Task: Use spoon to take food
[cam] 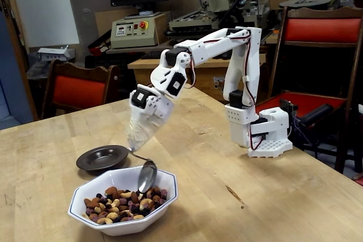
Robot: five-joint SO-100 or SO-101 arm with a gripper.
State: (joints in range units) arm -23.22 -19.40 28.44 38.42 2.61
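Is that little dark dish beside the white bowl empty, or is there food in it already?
Empty, as far as this view shows: the dark saucer has a bare, shiny inside. The nuts are all in the white bowl.
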